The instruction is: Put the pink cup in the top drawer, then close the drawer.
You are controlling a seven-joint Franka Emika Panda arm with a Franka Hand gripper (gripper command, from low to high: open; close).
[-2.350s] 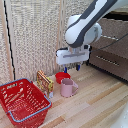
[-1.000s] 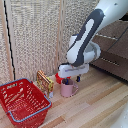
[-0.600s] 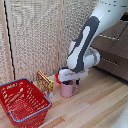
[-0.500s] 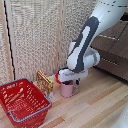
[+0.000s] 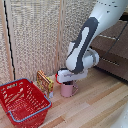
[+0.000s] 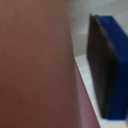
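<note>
At the exterior view's left, a red wire basket (image 5: 22, 102) with a blue rim band sits on the wooden floor (image 5: 95, 107), in front of a pale woven screen (image 5: 35, 35). Just beside it, toward the screen, stands a small yellow-and-red box (image 5: 44, 83). Next comes the pink mug (image 5: 67, 90), standing upright on the floor with its handle turned toward the exterior view's right. The white head of the Franka arm (image 5: 85, 47) sits directly above the mug, low enough to hide the rim, so the fingers (image 5: 67, 83) appear to reach down at or into the mouth of the mug.

The wrist view is filled by a blurred pink surface, probably the mug wall (image 6: 35, 65), with one dark, blue-tipped finger (image 6: 107, 67) close beside it and a pale gap between. That suggests one finger is outside the wall and not yet pressed against it, but the other finger is hidden, though the fingers are about half open and still closing, not yet holding the mug.

At the exterior view's right stands the dark brown dresser (image 5: 116, 47); whether its top drawer is open cannot be made out.

As a judgement, the approach is about finished and the grasp is in hand. The mug is on the floor, so the lift, the carry to the top of the dresser, the gentle set-down and the closing of the drawer all remain.
</note>
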